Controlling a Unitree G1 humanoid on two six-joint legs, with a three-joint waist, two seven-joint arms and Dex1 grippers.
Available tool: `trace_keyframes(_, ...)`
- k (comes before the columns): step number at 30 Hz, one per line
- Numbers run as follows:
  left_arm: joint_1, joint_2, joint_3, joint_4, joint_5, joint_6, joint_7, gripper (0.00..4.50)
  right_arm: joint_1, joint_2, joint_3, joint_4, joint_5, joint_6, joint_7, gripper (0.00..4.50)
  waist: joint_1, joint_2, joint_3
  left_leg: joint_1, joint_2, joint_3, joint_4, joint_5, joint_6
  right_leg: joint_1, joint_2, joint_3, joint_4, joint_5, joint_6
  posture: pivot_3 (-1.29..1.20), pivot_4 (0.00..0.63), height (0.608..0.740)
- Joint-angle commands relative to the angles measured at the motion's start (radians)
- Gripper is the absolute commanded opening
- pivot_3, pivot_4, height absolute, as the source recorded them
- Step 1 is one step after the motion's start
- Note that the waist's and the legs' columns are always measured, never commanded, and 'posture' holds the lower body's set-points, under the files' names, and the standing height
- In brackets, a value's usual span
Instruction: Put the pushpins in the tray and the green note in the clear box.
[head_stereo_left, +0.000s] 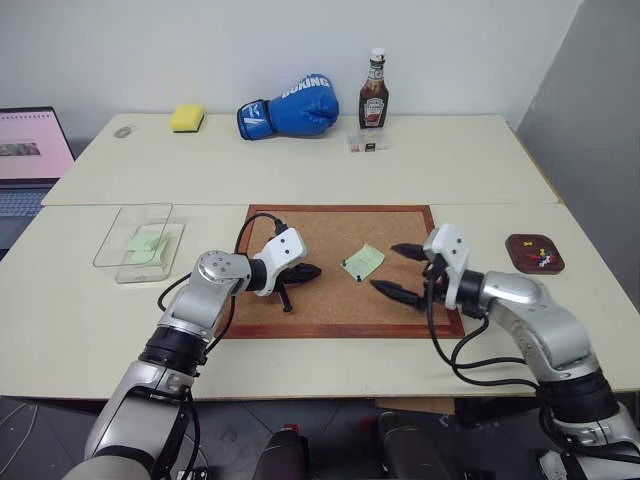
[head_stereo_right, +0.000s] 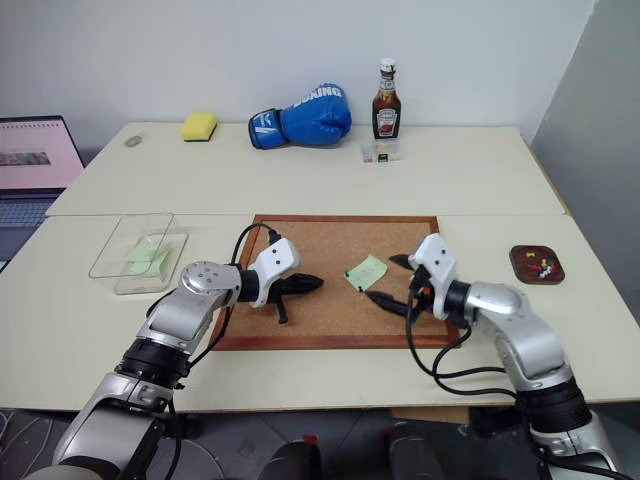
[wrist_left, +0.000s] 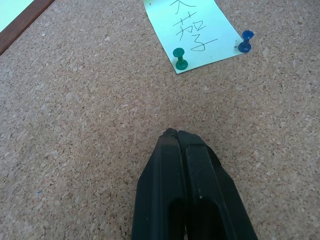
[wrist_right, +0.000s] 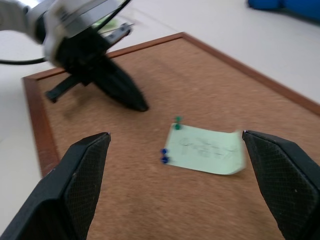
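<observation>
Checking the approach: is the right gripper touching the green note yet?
Apart. The right wrist view shows the right gripper open, bare cork between its fingers and the green note.

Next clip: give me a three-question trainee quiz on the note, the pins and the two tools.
1. True or false: the green note on the cork board is pinned by a green pin and a blue pin.
2. Which tool is shut? A) left tool B) right tool
3. Fill in: loose pushpins already lie in the ___ .

Key:
1. True.
2. A; the right tool stands wide open beside the note.
3. Tray, right of the board. The clear box at the left already holds a green sheet.
</observation>
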Motion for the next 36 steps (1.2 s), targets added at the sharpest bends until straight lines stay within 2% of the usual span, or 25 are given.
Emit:
trace_keyframes(1, 0.037, 0.008, -0.036, 0.022, 0.026, 0.031, -0.017, 0.00, -0.054, 0.046, 0.046, 0.081, -0.048, -0.074, 0.020, 4.48, 0.000, 0.000, 0.000, 0.000, 0.000, 0.000, 0.000, 0.000, 0.000, 0.000, 0.000, 0.000, 0.000, 0.000, 0.000, 0.00, 0.150, 0.740)
trace_keyframes(13, 0.060, 0.020, -0.034, -0.002, 0.028, 0.040, -0.014, 0.00, -0.120, 0.147, 0.082, 0.309, -0.132, -0.201, 0.032, 4.48, 0.000, 0.000, 0.000, 0.000, 0.000, 0.000, -0.002, 0.000, 0.000, -0.001, 0.000, 0.000, 0.000, 0.000, 0.000, 0.00, 0.150, 0.740)
trace_keyframes(20, 0.076, 0.024, -0.035, -0.026, 0.029, 0.051, -0.017, 0.00, -0.147, 0.187, 0.083, 0.379, -0.165, -0.237, 0.034, 3.38, -0.003, 0.000, 0.000, 0.000, 0.000, 0.000, -0.002, 0.000, 0.000, -0.001, 0.000, 0.000, 0.000, 0.000, 0.000, 0.00, 0.150, 0.740)
trace_keyframes(22, 0.072, 0.024, -0.033, -0.023, 0.029, 0.055, -0.016, 0.00, -0.157, 0.195, 0.084, 0.401, -0.175, -0.247, 0.037, 2.85, -0.003, 0.000, 0.000, 0.000, 0.000, 0.000, -0.002, 0.000, 0.000, -0.001, 0.000, 0.000, 0.000, 0.001, 0.001, 0.00, 0.150, 0.740)
trace_keyframes(29, 0.073, 0.028, -0.030, -0.028, 0.030, 0.063, -0.014, 0.00, -0.169, 0.206, 0.085, 0.446, -0.204, -0.268, 0.048, 1.58, -0.003, 0.000, 0.000, 0.000, 0.000, 0.000, -0.002, 0.000, 0.000, -0.001, 0.000, -0.001, 0.000, 0.001, 0.001, 0.00, 0.150, 0.740)
trace_keyframes(36, 0.080, 0.035, -0.032, -0.034, 0.032, 0.066, -0.015, 0.00, -0.170, 0.197, 0.093, 0.451, -0.236, -0.289, 0.066, 0.09, -0.004, 0.000, 0.000, 0.000, 0.000, 0.000, -0.002, 0.000, 0.000, -0.001, 0.000, 0.000, 0.000, 0.001, 0.001, 0.00, 0.150, 0.740)
